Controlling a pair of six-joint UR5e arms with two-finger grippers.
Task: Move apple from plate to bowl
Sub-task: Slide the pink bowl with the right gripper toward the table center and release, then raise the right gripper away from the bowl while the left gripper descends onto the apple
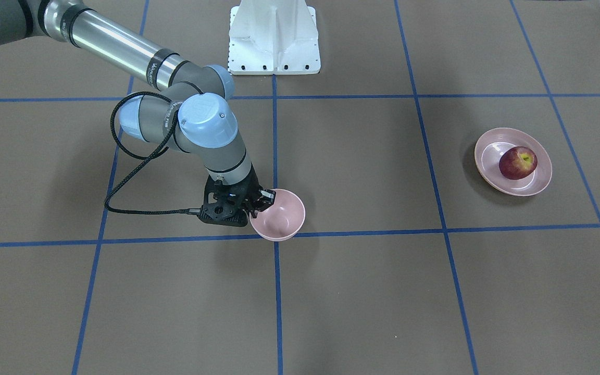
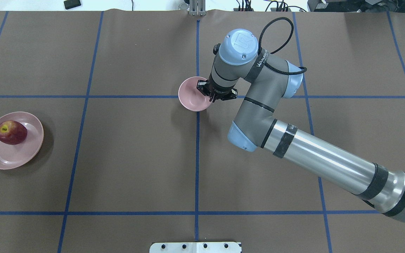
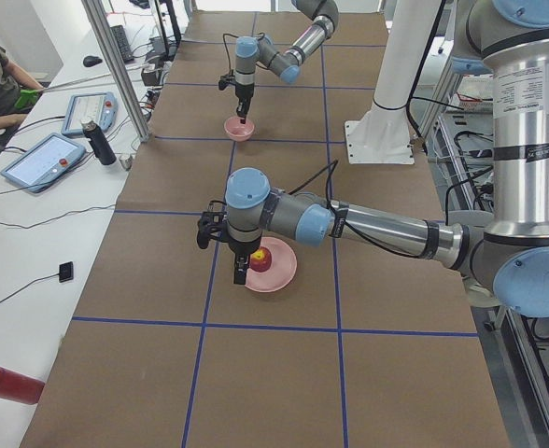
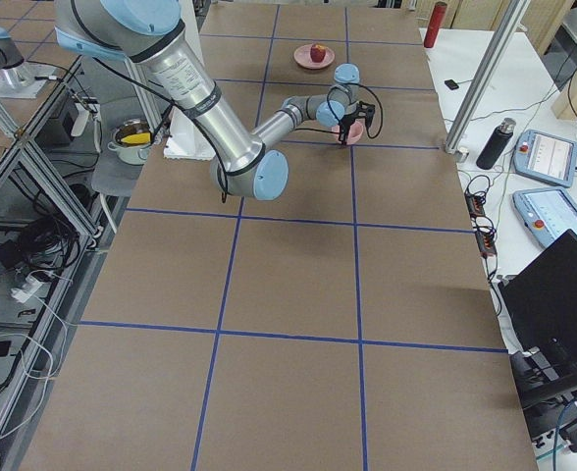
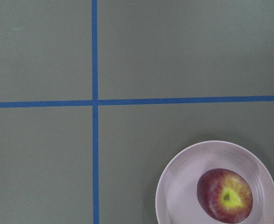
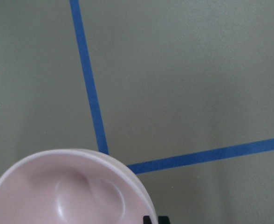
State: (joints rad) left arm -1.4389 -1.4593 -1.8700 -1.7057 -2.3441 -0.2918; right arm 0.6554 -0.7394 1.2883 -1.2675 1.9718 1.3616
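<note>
The dark-red apple lies on the wide pale-pink plate on the table's left side; it also shows in the overhead view and the left wrist view. The small pale-pink bowl stands at the table's middle, on a blue tape crossing. My right gripper points down at the bowl's rim and is shut on it. My left gripper hangs just beside the plate, on its outer side. It is open.
The white arm base stands at the robot's edge of the table. Blue tape lines cross the brown table cover. A side bench with tablets and a dark bottle runs along the far edge.
</note>
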